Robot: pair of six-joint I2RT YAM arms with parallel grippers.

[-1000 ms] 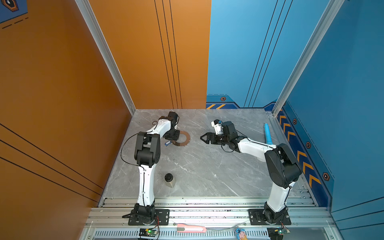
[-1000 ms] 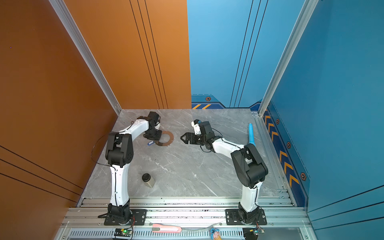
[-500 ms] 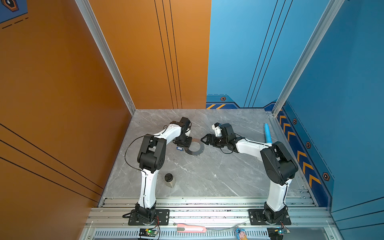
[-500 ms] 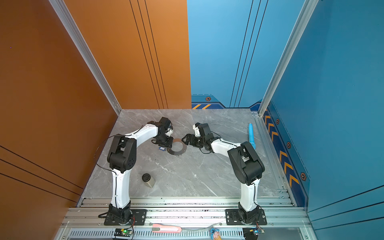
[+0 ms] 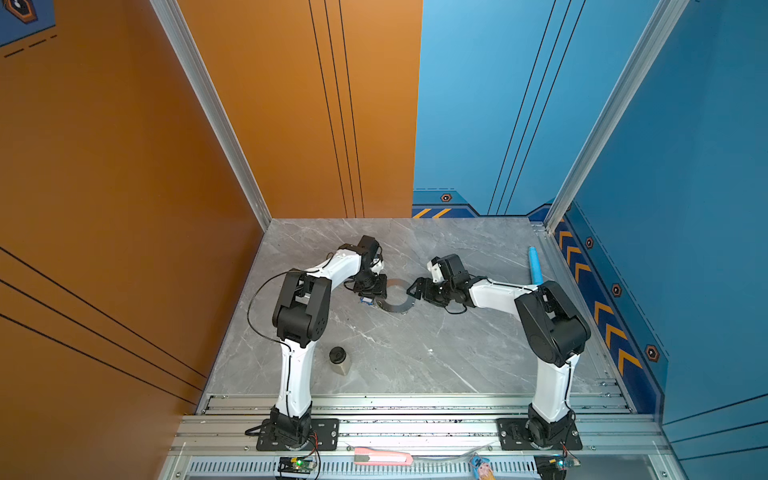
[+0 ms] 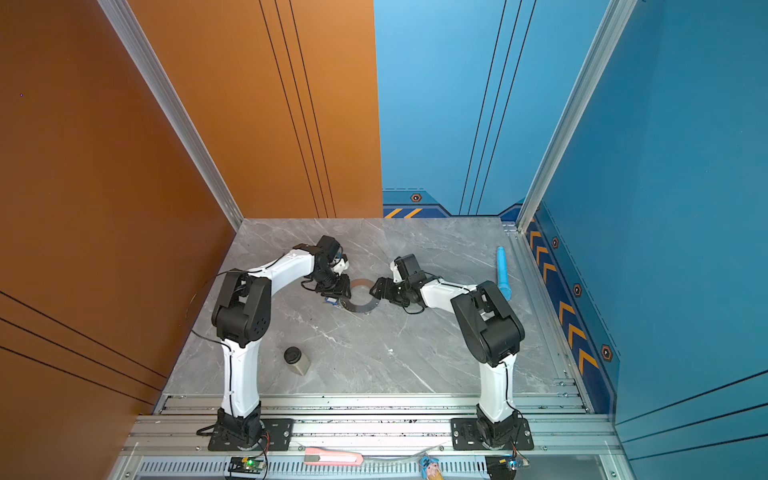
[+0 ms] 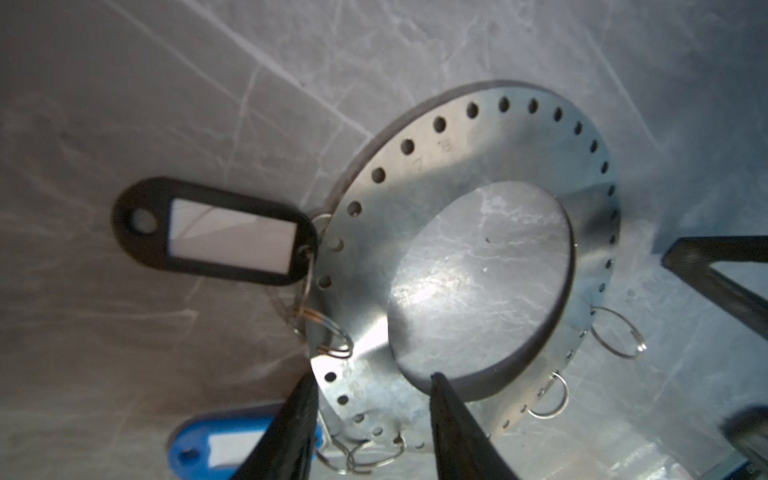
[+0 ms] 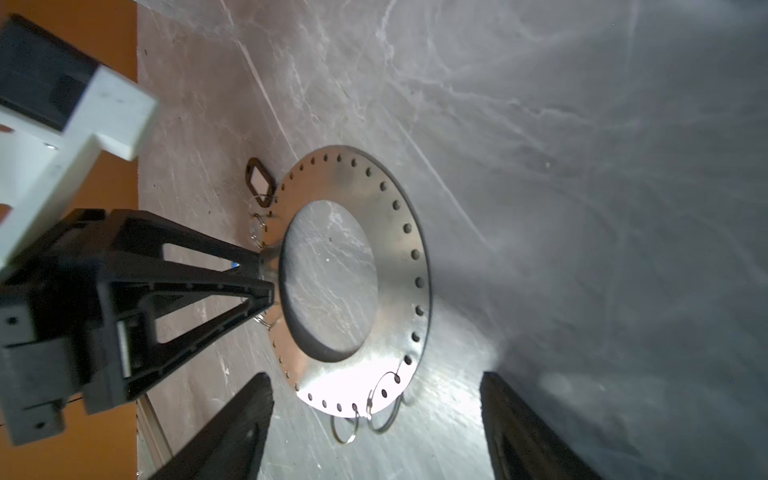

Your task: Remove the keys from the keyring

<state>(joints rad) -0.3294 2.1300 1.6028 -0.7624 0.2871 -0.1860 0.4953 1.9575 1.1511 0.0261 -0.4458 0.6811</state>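
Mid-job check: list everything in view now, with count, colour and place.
keyring: one, shiny grey, mid-table
black key tag: one, black, at the keyring's rim
blue key tag: one, blue, at the rim by the left claw
empty wire loops: at least two, silver, rim near right claw
tube: one, light blue, by the right wall
jar: one, grey with black lid, table front left
table: one, grey marble
left claw: one, black, astride the keyring's band, grip unclear
right claw: one, black, open
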